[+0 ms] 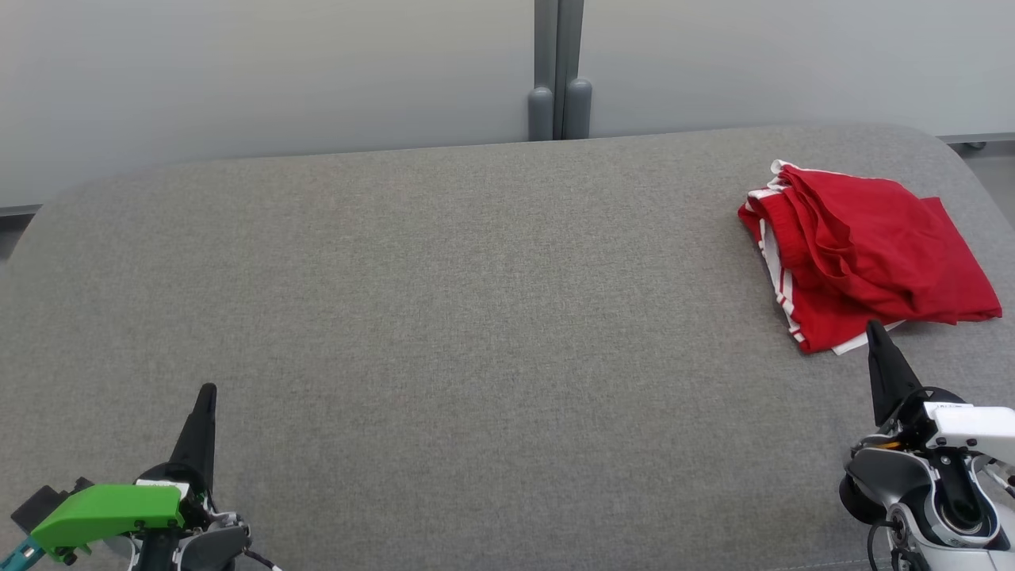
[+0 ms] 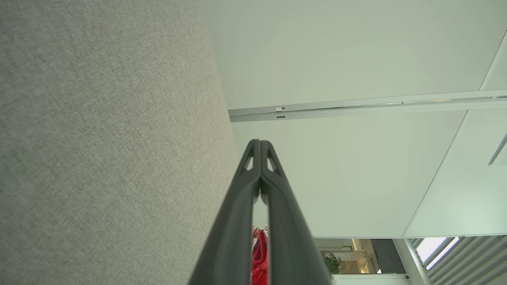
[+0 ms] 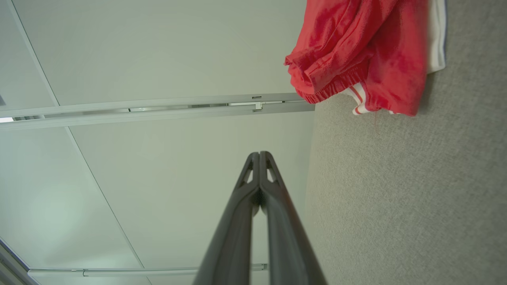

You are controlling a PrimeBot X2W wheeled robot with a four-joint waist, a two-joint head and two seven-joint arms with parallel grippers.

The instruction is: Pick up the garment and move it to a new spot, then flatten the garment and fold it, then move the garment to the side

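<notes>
The garment [image 1: 864,254] is a pair of red shorts with white side stripes, lying folded in a loose bundle at the far right of the grey fabric surface [image 1: 476,301]. It also shows at the top of the right wrist view as the garment [image 3: 364,51], and as a red sliver of garment [image 2: 259,257] between the left fingers. My right gripper [image 1: 874,327] is shut and empty, its tip just short of the shorts' near edge. At the lower left my left gripper [image 1: 208,388] is shut and empty, far from the shorts. Both pairs of fingertips touch in the wrist views [image 2: 260,141] [image 3: 259,153].
Pale wall panels [image 1: 277,71] rise behind the surface, with a grey post [image 1: 559,79] at the back middle. The surface's rounded right edge [image 1: 975,170] lies close behind the shorts. A wide stretch of bare grey fabric spans the middle and left.
</notes>
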